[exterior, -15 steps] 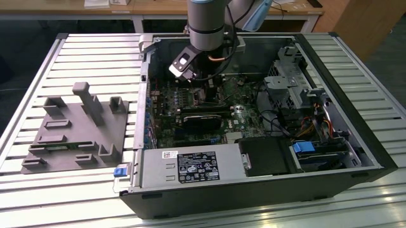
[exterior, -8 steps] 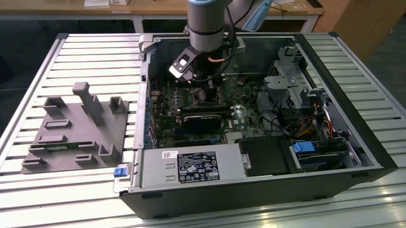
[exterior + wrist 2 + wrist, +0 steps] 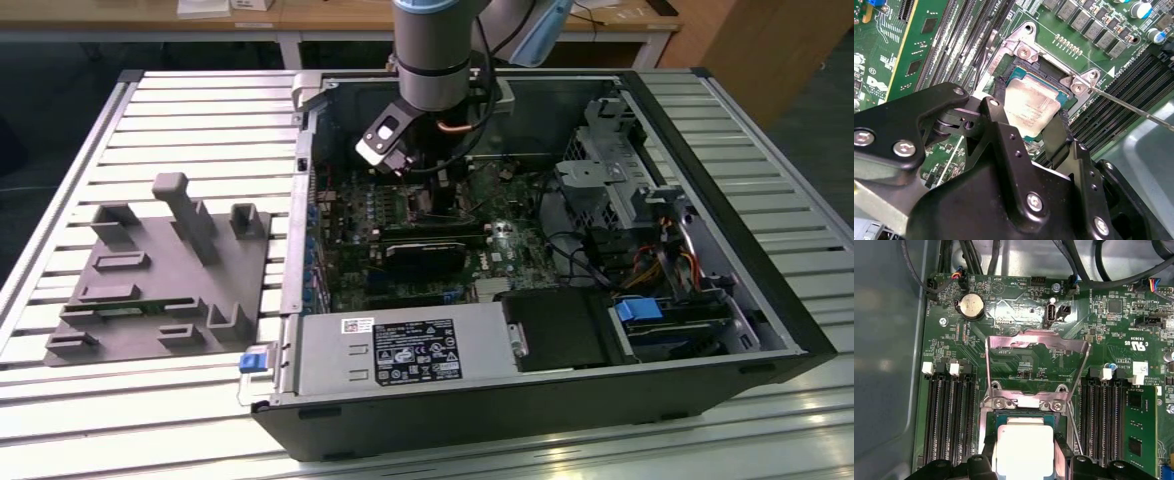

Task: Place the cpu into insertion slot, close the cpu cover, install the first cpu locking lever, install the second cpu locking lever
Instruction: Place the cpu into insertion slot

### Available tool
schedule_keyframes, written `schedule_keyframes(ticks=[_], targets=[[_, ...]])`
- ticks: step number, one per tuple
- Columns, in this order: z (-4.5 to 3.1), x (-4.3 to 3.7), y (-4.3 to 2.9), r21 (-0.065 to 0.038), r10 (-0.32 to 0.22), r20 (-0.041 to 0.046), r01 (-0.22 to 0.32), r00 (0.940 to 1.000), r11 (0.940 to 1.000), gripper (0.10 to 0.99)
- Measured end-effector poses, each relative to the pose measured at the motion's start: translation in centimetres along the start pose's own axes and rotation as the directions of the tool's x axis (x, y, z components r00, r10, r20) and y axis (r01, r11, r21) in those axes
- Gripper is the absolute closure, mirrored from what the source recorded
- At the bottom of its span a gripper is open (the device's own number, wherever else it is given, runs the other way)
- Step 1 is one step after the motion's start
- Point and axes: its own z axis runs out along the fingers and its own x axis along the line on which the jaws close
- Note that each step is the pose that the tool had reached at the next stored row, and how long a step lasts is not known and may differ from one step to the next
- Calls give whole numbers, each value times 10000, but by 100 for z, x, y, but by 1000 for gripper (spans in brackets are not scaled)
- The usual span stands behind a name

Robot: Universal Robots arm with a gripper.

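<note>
While cpu cover [image 3: 1035, 340] stands up (open), pincer [image 3: 1030, 106] grips cpu [image 3: 1024, 446].

The cpu [image 3: 1023, 449] is dull silver, the cpu cover [image 3: 1036, 340] silvery, the motherboard [image 3: 946, 337] green.

cpu [image 3: 1023, 450]: square, dull silver-grey top, green edge showing around it. Sat in the insertion slot [image 3: 1004, 403], flanked on two opposite edges by the gripper [image 3: 1029, 116], fingers tight against it. Couldn't tell if fully seated. Slot: dark centre, silvery rim, two screws on the hinge side. cpu cover [image 3: 1036, 339]: thin silvery frame with cut-out centre, swung open, standing up from that hinge edge, clear of the cpu. One locking lever [image 3: 1134, 107], a thin wire rod, stuck out from the rim's corner, unlatched.
</note>
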Motion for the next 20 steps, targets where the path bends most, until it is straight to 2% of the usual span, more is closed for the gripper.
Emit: schedule_keyframes(ticks=[12,20], targets=[[-22,0,1,0,153,4,-153,9999,9999,549],[9,-2,-6,2,330,23,-330,9995,9995,549]])
